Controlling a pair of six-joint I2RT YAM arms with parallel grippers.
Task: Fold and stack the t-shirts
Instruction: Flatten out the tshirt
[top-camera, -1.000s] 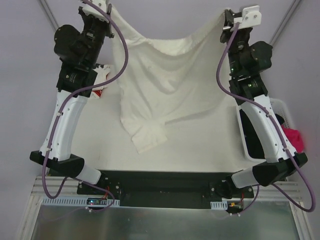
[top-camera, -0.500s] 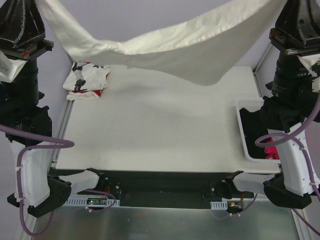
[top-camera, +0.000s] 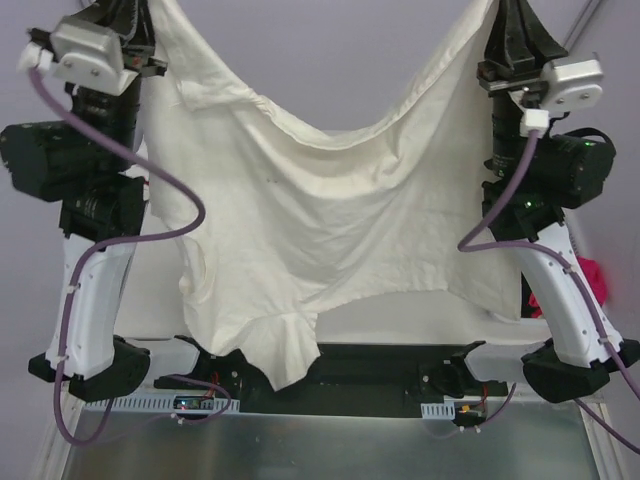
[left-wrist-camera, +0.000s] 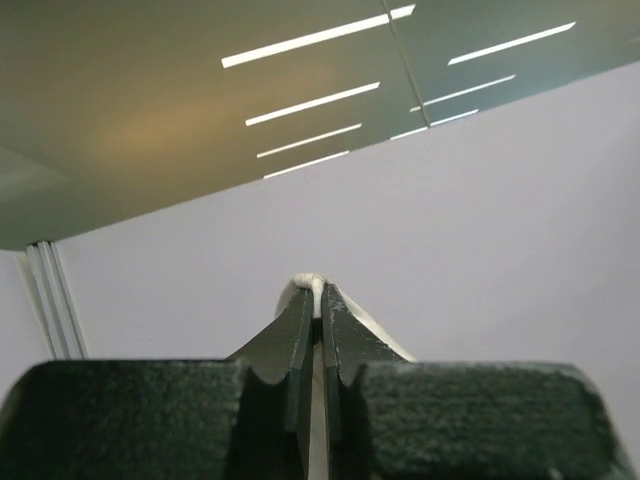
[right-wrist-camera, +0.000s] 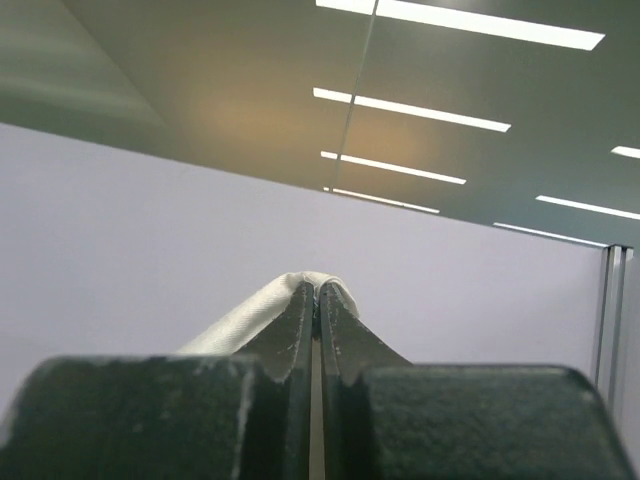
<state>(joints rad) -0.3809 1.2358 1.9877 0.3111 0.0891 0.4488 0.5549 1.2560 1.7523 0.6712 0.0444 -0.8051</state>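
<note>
Fingers (left-wrist-camera: 297, 345) tight on cream t-shirt (top-camera: 320, 220)

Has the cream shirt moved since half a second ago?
Yes. The cream t-shirt now hangs lower in the top view, its tail overlapping the black base bar.

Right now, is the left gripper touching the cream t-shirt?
Touching. The left wrist view shows the left gripper shut on a fold of the cream t-shirt, with cloth bulging just past the tips.
</note>
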